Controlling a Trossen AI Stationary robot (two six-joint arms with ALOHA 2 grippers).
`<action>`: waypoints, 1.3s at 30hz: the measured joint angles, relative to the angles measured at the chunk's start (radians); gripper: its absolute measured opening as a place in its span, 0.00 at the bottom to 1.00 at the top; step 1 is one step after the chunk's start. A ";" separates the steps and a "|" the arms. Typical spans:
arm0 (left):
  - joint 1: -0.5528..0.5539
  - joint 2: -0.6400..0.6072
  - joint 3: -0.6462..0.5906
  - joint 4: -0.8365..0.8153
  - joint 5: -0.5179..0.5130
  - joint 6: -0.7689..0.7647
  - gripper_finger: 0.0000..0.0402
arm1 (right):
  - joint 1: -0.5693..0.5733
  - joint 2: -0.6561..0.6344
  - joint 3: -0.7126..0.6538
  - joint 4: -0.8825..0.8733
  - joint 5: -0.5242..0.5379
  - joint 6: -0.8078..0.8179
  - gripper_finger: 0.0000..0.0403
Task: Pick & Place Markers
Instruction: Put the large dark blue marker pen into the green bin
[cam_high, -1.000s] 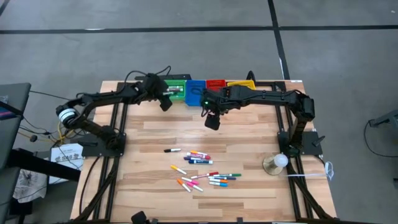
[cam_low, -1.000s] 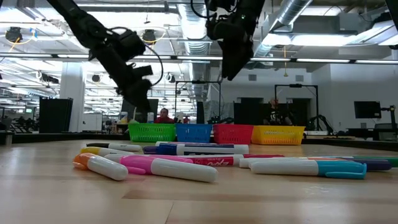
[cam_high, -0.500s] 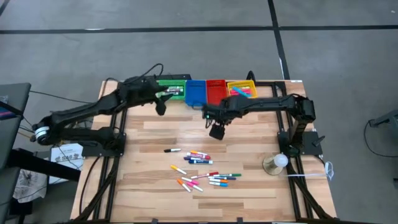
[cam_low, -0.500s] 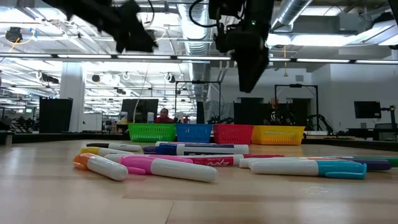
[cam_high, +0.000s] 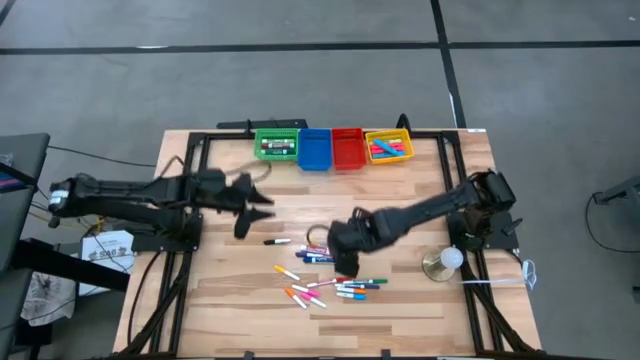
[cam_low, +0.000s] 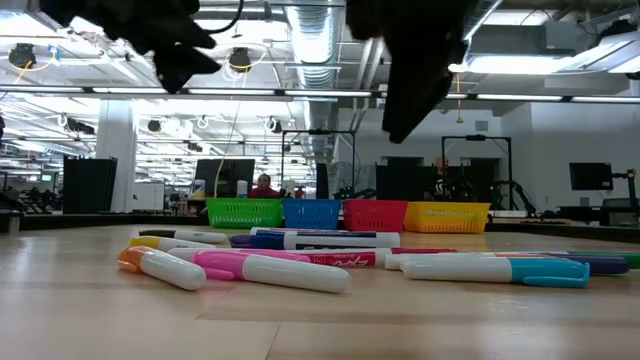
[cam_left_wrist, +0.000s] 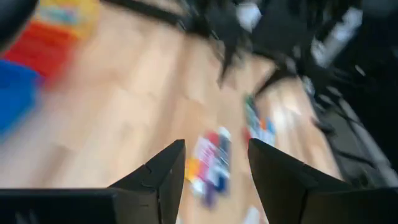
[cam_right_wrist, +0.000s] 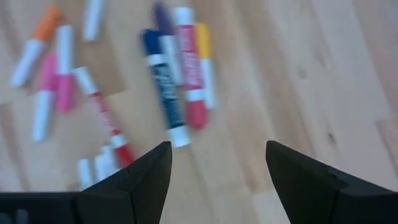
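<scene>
I see the loose markers (cam_high: 325, 270) scattered on the wooden table (cam_high: 420, 300), directly under and just around my right gripper (cam_high: 345, 262), which hangs above them with its fingers spread apart and holding nothing. A lone black marker (cam_high: 277, 241) lies just beside my left gripper (cam_high: 243, 222), which hovers over bare wood to the left of the pile, its fingers also parted and empty. Well beyond both grippers, along the far edge, the green bin (cam_high: 277, 146) and yellow bin (cam_high: 389, 147) already hold markers; the blue bin (cam_high: 315, 149) and red bin (cam_high: 347, 148) sit between them.
</scene>
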 joint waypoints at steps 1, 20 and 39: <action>-0.041 0.012 -0.008 0.001 -0.003 -0.029 0.44 | 0.024 0.000 0.000 0.005 0.015 0.001 0.62; -0.601 0.357 -0.022 0.281 -0.504 -0.470 0.42 | 0.270 0.034 0.001 0.079 0.252 0.235 0.62; -0.646 0.367 -0.009 0.392 -0.479 -0.371 0.35 | 0.100 0.145 0.002 0.294 0.043 -0.066 0.62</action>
